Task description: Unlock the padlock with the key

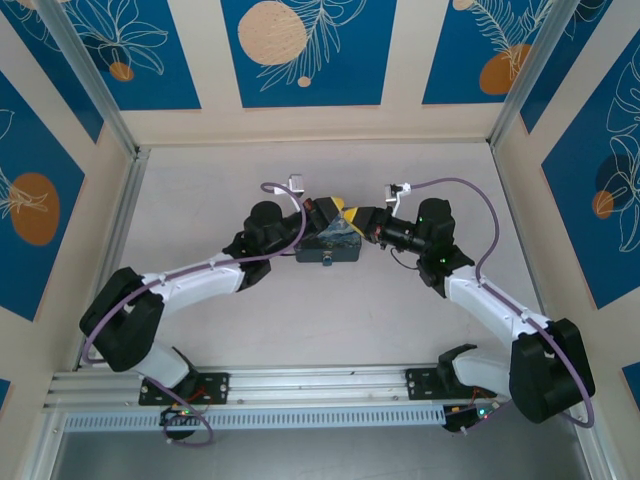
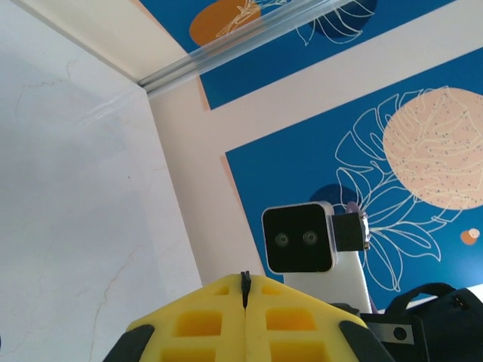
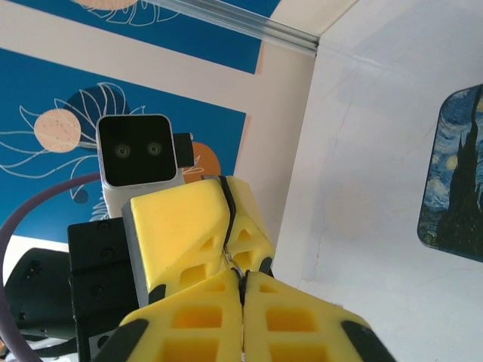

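Right gripper (image 3: 243, 280), clamped closed, meets the closed left gripper (image 3: 228, 243) tip-to-tip; a thin metal sliver (image 3: 234, 264) sits between them, too small to identify.

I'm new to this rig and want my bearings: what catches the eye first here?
The left hand and right hand meet tip to tip mid-table, yellow fingers shut, at the far edge of a square night-sky tin. In the left wrist view, a thin dark sliver pokes from the shut fingers' seam; it is too small to identify.
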